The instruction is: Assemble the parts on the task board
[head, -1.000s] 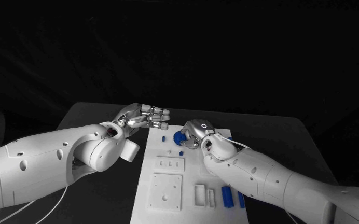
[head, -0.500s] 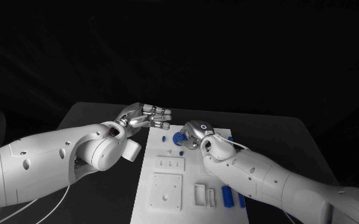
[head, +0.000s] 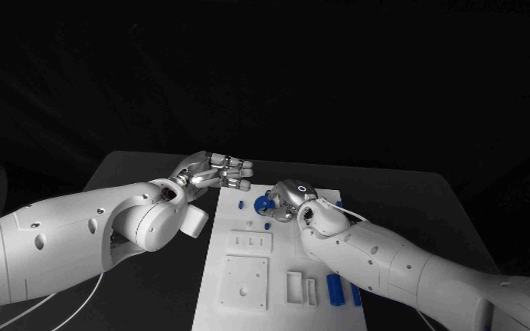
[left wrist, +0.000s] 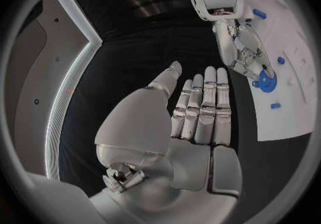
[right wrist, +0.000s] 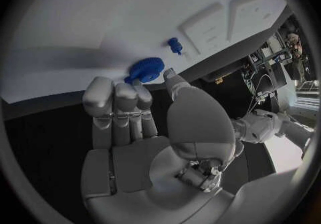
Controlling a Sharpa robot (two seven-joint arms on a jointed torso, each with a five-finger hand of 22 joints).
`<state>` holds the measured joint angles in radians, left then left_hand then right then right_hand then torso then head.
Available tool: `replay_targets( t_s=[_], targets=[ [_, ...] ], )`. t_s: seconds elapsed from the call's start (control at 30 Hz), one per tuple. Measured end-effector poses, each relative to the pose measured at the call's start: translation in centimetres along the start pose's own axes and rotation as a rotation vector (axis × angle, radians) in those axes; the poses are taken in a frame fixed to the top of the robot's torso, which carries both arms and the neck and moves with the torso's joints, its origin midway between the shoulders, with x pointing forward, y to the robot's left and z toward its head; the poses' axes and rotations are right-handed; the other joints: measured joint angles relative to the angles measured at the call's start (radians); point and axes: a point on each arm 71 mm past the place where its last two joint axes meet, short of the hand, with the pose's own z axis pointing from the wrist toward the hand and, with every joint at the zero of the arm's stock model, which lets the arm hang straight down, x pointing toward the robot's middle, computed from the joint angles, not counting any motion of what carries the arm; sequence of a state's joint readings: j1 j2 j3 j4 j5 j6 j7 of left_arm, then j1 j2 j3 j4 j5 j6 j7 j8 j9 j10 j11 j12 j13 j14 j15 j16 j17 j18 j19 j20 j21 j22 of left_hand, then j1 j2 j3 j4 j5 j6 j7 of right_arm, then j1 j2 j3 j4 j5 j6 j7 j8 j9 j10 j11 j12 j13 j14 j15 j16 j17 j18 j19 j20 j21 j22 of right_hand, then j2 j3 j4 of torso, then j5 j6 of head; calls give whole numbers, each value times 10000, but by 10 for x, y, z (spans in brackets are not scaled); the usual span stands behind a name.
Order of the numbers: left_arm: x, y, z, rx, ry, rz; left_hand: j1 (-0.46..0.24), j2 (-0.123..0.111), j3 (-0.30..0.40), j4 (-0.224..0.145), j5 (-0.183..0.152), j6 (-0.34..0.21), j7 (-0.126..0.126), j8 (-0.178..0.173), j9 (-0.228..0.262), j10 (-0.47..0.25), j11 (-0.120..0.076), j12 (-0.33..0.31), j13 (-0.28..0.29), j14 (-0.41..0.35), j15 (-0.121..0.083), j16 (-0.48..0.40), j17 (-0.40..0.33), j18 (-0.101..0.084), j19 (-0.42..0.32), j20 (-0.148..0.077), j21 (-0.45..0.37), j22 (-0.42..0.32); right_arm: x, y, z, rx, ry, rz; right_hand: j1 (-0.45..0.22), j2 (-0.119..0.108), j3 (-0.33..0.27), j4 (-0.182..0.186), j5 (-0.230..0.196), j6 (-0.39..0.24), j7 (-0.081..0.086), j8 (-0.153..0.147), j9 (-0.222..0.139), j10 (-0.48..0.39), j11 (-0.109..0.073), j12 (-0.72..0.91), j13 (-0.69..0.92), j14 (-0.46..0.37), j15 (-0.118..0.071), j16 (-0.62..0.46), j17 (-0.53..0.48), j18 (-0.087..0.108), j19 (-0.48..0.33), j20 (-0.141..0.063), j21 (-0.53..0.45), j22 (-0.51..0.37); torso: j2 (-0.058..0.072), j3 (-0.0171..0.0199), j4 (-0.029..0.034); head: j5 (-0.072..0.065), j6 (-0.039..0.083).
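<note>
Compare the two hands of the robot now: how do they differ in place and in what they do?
The right hand is over the task board, its fingers at a round blue part; the left hand is beside the board, over the black table. The left hand holds nothing, fingers straight and together. Both are silver.

Right hand (head: 289,199) crowds blue gear (head: 264,204) – near board end open

right robot hand (head: 289,198) edged slightly right, still at blue gear (head: 263,204)

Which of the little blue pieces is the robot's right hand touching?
The round toothed blue gear at the right hand's fingertips; the other blue pieces lie apart, untouched, on the white board.
</note>
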<state>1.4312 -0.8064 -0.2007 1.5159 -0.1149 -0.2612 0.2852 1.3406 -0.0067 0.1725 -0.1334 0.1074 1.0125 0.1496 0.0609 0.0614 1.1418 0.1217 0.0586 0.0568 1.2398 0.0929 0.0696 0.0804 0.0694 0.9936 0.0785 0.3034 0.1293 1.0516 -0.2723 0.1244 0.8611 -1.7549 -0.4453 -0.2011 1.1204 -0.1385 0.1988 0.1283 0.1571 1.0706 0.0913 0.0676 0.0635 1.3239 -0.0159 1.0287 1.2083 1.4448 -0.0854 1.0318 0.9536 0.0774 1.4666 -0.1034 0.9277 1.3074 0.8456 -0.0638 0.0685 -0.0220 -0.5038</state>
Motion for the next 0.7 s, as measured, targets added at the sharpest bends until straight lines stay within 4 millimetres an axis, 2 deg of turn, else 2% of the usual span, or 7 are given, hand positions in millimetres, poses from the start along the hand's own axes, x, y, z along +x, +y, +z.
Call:
replay_targets(
  t_s=[0.33, 0.43, 0.67, 0.7],
  targets=[
    [-2, 0, -1, -11, -53, 9, 1, 0, -27, -27, 0, 0, 0, 0, 0, 0, 0, 0, -1, 0, 0, 0, 0, 0, 0, -1, 0, -13, -1, -8, -4, 26, 127, -9, 39, -39, -125, -43, 1, 0, 0, -20, 9, 1, 0, 0, 0, 1, 0, 0, 38, -1, 0, 0, 61, -1, -1, 9, 3, -4, -10],
    [-3, 0, -1, -15, -69, 8, 1, 0, -27, -27, 0, 0, 0, 0, 0, 0, 0, 0, -1, 0, 0, 0, 0, 0, 0, 0, 0, -26, -2, -14, -8, 50, 122, -22, 82, -82, -125, -43, 118, 1, 0, -19, 10, 1, 0, 0, 0, 0, 0, 39, 59, -1, 0, 0, 116, 0, -1, 20, -6, 21, -5],
    [-9, 1, -5, -38, -180, 14, 1, 1, -27, -27, 0, 0, 0, 0, 0, 0, 0, 0, -1, 0, 0, 0, 0, 0, 0, -1, 0, -26, -15, -31, -19, 124, -211, 42, 145, -145, -95, -12, 134, 1, -1, -19, 10, 1, 0, 0, 1, 1, 0, 38, 86, -3, 0, 0, 160, -1, -5, 47, -70, 64, 15],
    [-9, 1, -5, -41, -195, 15, 1, 1, -27, -27, 0, 1, 0, 0, 0, 0, 0, 0, -1, 0, 0, 0, 0, 1, 0, -1, 0, -26, -20, -33, -21, 139, -325, 107, 227, -227, -80, 59, 134, 0, 0, -19, 10, 1, 0, 0, 1, 1, 1, 38, 86, -2, 0, 0, 160, -1, -6, 58, -85, 82, 22]
  ],
)
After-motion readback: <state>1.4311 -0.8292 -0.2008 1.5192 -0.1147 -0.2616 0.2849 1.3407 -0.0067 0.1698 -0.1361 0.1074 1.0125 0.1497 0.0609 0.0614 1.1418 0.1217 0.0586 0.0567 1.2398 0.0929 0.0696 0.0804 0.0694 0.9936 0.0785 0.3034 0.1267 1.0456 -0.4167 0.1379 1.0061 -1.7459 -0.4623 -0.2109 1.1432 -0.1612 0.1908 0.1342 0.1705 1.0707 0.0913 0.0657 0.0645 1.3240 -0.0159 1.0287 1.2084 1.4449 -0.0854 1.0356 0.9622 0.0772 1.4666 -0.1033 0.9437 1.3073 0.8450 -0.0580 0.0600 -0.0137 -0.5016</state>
